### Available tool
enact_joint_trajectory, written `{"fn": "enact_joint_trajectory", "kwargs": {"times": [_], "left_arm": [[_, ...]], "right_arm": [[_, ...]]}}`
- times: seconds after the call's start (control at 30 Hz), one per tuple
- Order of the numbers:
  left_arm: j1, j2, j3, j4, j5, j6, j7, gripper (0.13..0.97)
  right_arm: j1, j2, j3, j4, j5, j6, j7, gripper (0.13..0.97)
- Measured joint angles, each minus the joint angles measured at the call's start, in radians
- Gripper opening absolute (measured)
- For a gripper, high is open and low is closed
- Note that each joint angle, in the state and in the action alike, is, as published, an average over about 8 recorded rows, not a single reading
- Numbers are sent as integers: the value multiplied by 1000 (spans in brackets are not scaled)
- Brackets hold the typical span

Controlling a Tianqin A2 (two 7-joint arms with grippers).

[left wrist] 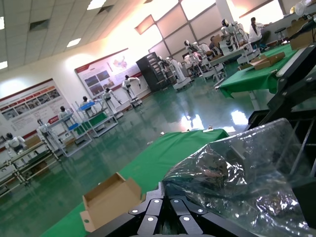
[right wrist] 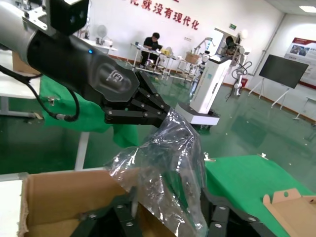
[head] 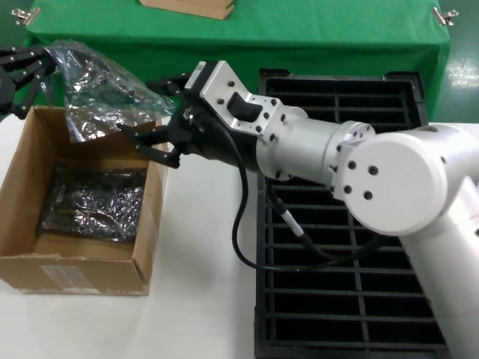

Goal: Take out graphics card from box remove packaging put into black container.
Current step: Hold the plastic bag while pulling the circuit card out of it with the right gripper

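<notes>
**The left gripper holds the plastic bag above the cardboard box**

The left gripper [head: 37,71] sits above the far left corner of the box [head: 75,269], its black fingers [head: 26,63] clenched on one end of the crinkly bag [head: 101,93]. The bag hangs in the air between the two grippers, stretched from the left fingers across to the right ones, over the box's far rim. Something dark shows through the plastic, but whether it is the graphics card cannot be told.

The right gripper [head: 150,131] reaches in from the other side, just above the box's far right corner. Its fingers [head: 157,153] are spread around the lower edge of the bag, one above and one below the plastic; in the right wrist view the bag [right wrist: 163,168] lies between those fingers [right wrist: 123,212], with the left gripper [right wrist: 143,111] pinching its far end. Whether the right fingers actually press the plastic cannot be told.

Below the fingers, inside the box, lies another dark, shiny bagged item [head: 93,202] on the floor of the box. Beside the right arm, well away from both sets of fingers, stands the black slotted tray [head: 337,299]. A green cloth [head: 299,37] covers the table behind, and a tan box [left wrist: 111,200] rests on it.
</notes>
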Motion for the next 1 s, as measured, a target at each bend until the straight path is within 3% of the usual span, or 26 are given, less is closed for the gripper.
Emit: {"fn": "enact_joint_trajectory", "kwargs": {"times": [0.27,0.6,0.8,1.0], "left_arm": [[-17,10,24,6,17,-24,-16,139],[-75,25,49,78,39,-56,8,139],[-98,30,60,101,47,-63,14,139],[-84,29,69,56,51,-62,-12,139]], "right_arm": [[19,-14,-3,-42,-14,15,-19,383],[10,0,4,-37,-21,14,-31,218],[2,-5,3,-37,-11,18,-42,200],[6,-21,-8,-63,-1,36,-60,145]]}}
